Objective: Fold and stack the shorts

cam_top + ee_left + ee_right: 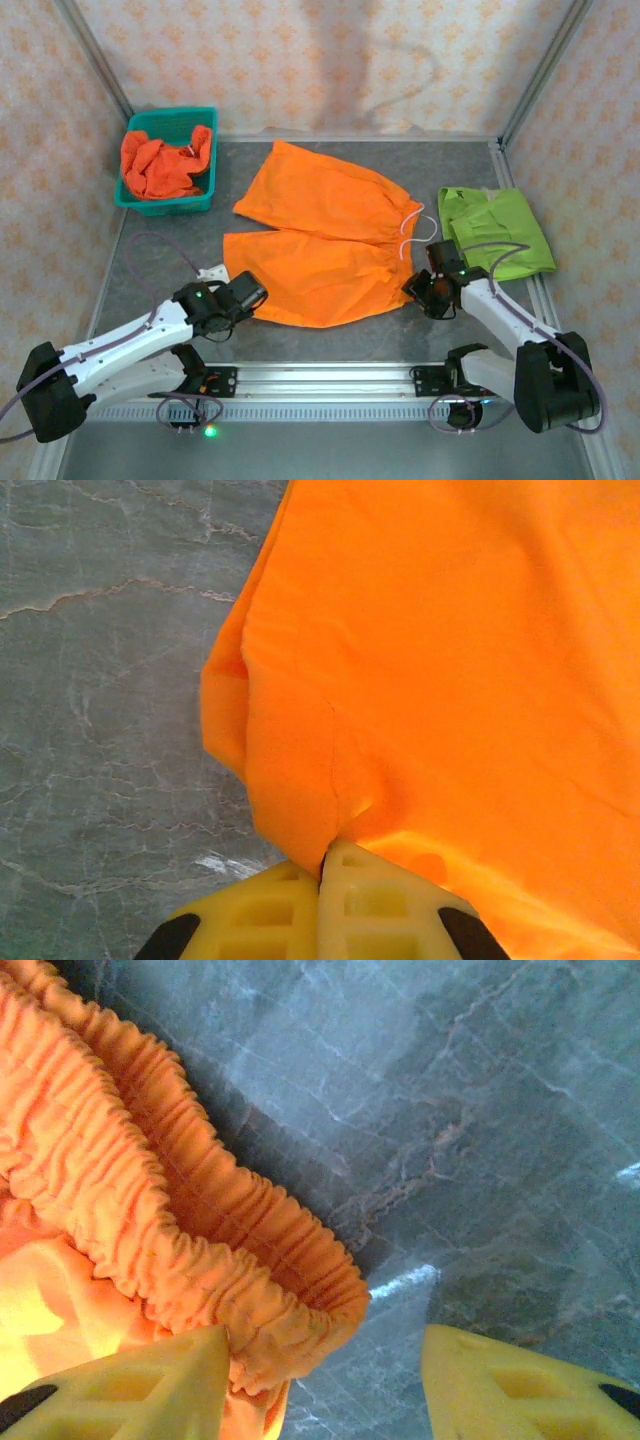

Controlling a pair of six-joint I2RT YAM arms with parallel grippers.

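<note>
A pair of bright orange shorts lies spread flat in the middle of the table, its white drawstrings at the right end. My left gripper is at its near left leg hem. In the left wrist view that gripper is shut on a pinch of the orange fabric. My right gripper sits at the waistband's near corner. In the right wrist view it stands open, with the gathered waistband corner between the jaws and against the left finger. Lime green shorts lie folded at the right.
A teal mesh basket stands at the back left with crumpled orange shorts in it. Metal frame posts and patterned walls close in the grey table. A rail runs along the near edge by the arm bases.
</note>
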